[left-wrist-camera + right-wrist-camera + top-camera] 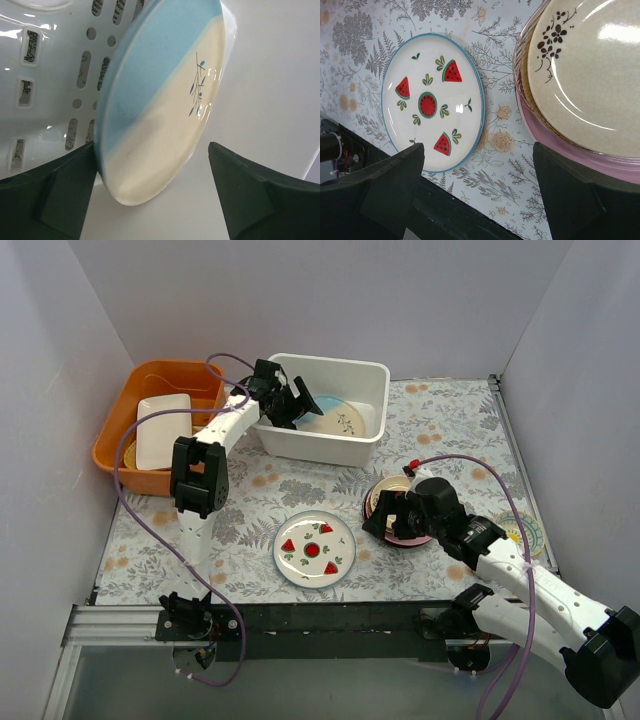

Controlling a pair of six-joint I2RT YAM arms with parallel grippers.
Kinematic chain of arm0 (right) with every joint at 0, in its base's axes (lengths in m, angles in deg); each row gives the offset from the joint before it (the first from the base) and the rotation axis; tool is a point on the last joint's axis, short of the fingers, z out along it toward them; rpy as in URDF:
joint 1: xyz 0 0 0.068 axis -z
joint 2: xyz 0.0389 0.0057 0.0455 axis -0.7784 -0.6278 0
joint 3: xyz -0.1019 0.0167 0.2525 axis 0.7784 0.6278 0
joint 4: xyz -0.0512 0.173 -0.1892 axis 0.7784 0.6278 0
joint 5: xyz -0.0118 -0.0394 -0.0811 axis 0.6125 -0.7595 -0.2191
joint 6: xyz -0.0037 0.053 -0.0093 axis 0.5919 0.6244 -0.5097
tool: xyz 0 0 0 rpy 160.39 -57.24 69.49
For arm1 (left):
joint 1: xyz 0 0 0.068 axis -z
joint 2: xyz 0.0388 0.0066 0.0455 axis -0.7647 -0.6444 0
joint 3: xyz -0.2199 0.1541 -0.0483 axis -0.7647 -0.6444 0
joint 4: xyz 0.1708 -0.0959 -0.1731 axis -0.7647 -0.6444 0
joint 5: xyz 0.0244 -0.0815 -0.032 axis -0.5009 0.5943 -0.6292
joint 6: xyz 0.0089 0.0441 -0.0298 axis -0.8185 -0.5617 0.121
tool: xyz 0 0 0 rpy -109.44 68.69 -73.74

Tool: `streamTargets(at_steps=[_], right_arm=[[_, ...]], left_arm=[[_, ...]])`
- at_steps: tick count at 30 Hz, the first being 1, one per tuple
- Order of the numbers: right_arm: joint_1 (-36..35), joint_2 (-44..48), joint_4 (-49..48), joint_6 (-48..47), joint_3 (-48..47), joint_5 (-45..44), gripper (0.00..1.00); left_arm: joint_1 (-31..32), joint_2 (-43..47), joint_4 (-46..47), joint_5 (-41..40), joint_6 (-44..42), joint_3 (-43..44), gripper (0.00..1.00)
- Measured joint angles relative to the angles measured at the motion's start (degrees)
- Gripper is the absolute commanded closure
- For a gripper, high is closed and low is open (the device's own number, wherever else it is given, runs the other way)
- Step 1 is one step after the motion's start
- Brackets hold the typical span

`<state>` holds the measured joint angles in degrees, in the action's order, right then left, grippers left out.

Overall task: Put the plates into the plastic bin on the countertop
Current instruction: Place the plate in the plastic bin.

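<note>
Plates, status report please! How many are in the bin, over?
Grippers: left gripper open, right gripper open. One in: cream-and-blue plate tilted inside white plastic bin. Out on countertop: watermelon plate, tan-topped stack. Only left gripper over bin.

Plain pale walls (300, 290) enclose three sides under even light.

No word, number or brand could be read in any view. The watermelon plate (432, 102) and the cream-and-blue plate (160, 100) bore only painted motifs, the countertop (450, 430) only a printed floral pattern.
</note>
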<state>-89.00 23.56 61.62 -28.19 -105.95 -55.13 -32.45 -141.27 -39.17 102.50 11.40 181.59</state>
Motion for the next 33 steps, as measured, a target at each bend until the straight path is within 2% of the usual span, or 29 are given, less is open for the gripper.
streamTargets(at_steps=[4,17,33], right_arm=[[0.00,0.00,-0.02,0.00,0.00,0.00,0.04],[0.00,0.00,-0.61,0.04,0.00,0.24,0.04],[0.00,0.00,-1.09,0.09,0.00,0.55,0.04]], left_arm=[[0.15,0.00,-0.76,-0.83,-1.92,0.17,0.02],[0.94,1.11,-2.47,-4.33,-9.64,0.24,0.02],[5.01,12.17,1.84,-9.92,-16.85,0.20,0.02]])
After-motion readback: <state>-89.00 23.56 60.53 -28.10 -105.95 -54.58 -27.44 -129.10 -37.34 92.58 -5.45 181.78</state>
